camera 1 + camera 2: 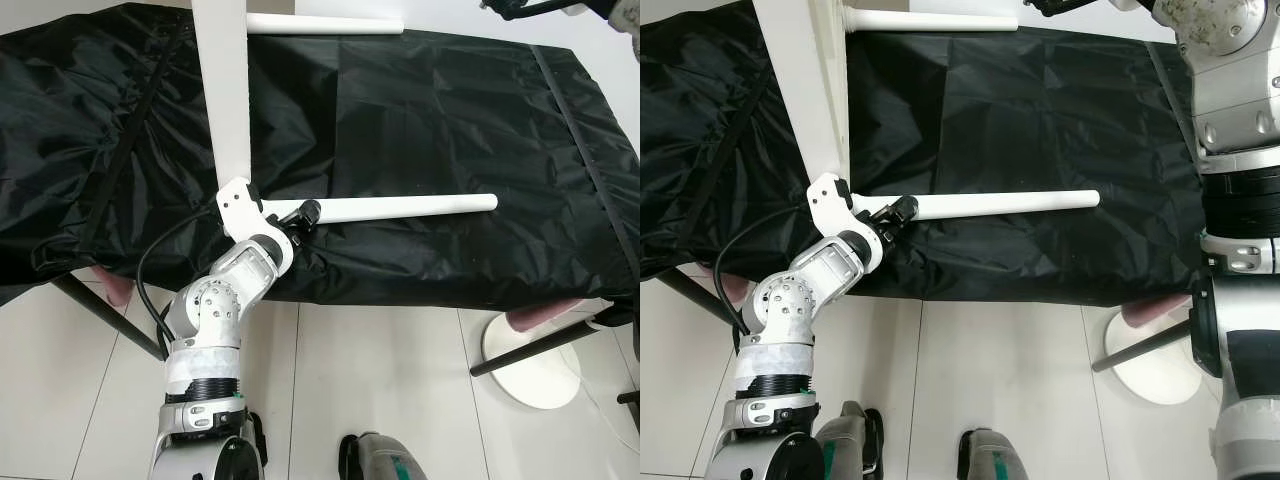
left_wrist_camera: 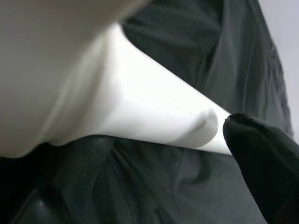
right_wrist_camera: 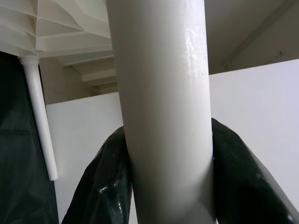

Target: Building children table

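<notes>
A white children's table top (image 1: 222, 90) stands on its edge on the black cloth (image 1: 430, 120). One white leg (image 1: 410, 207) runs from its lower corner to the right, just over the cloth. My left gripper (image 1: 303, 214) is shut on that leg close to the corner. A second white leg (image 1: 320, 23) sticks out further back. At the far right my right gripper (image 1: 1045, 6) is raised; in the right wrist view its black fingers (image 3: 100, 186) clasp a thick white leg (image 3: 163, 93), with the ribbed underside of the top (image 3: 60, 28) behind it.
The black cloth covers a large table with dark metal legs (image 1: 105, 315). A white round base (image 1: 530, 365) stands on the tiled floor at the right. My feet (image 1: 375, 458) are just in front of the table's edge.
</notes>
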